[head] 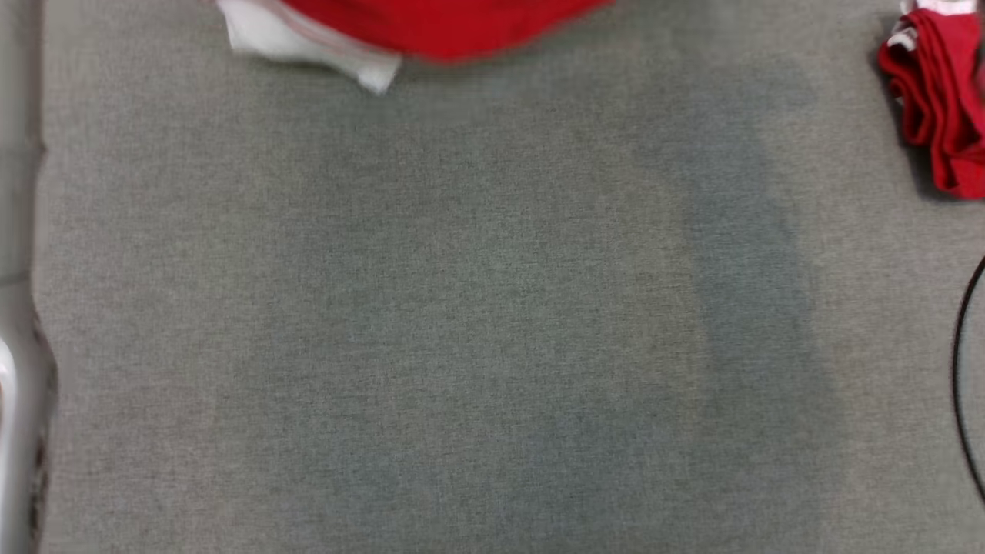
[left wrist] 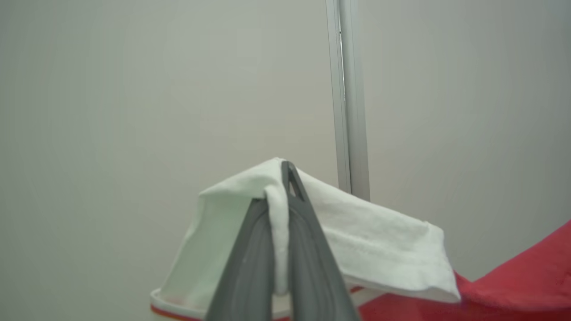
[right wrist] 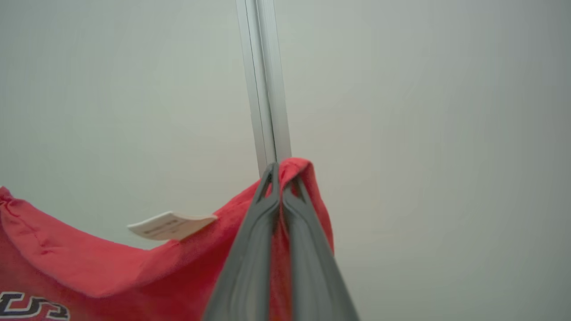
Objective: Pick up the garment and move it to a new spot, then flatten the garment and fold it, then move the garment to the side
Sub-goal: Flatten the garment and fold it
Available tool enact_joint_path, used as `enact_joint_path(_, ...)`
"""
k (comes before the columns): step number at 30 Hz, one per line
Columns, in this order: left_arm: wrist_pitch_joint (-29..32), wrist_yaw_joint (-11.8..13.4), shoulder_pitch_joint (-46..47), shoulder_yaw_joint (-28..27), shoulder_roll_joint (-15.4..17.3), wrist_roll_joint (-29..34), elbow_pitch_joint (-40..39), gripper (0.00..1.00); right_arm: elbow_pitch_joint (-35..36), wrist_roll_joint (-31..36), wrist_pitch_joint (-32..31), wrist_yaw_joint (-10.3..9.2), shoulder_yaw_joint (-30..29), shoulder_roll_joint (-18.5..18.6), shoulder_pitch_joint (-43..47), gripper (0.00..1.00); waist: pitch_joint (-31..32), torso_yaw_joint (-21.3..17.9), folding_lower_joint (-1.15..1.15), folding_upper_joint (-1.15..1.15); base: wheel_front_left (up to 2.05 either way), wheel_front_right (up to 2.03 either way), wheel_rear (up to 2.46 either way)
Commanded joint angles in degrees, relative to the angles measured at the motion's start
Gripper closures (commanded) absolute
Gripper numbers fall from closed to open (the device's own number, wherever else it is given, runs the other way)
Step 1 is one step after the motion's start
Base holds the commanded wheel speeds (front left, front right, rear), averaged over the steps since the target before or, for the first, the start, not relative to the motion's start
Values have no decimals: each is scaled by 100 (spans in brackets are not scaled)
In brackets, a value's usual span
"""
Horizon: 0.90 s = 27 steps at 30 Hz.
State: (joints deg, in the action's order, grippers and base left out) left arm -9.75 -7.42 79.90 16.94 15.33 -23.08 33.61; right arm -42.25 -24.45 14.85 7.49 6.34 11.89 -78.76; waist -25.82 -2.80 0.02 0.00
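A red garment with white sleeves point(head: 431, 27) hangs at the top edge of the head view, its lower hem blurred above the grey cloth surface point(head: 462, 308). My left gripper point(left wrist: 285, 171) is shut on a white sleeve point(left wrist: 366, 240), pinched between its dark fingers. My right gripper point(right wrist: 283, 171) is shut on a red fold of the same garment point(right wrist: 178, 263), beside a small white label point(right wrist: 171, 225). Dark lettering shows on the red fabric point(right wrist: 31, 305).
A second red and white garment point(head: 939, 100) lies bunched at the right edge of the surface. A black cable point(head: 962, 385) curves at the right edge. A pale wall and an aluminium post point(left wrist: 350, 98) stand behind the grippers.
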Motion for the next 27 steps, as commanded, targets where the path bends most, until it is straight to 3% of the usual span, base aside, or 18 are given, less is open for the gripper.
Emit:
enact_joint_path(1,-110,-4,577,43,-79,-82,237,100,-171,-33,17,1,109,101,-478,100,-150,93,-2,0,0,0,0)
enact_joint_path(8,-383,-3,1314,356,-170,-222,802,100,-466,-106,36,1,263,198,-1032,100,-178,154,-2,0,0,0,0)
enact_joint_path(12,-458,-3,1147,542,-182,-380,954,100,-422,-203,37,1,384,237,-723,100,-219,198,-2,0,0,0,0)
enact_joint_path(20,-547,17,-229,374,-128,-655,673,100,181,-352,40,1,521,192,577,100,-197,149,-2,0,0,0,0)
enact_joint_path(27,-549,241,-2386,-112,-28,-623,-440,100,1103,-322,40,1,523,33,2498,100,183,27,-2,0,0,0,0)
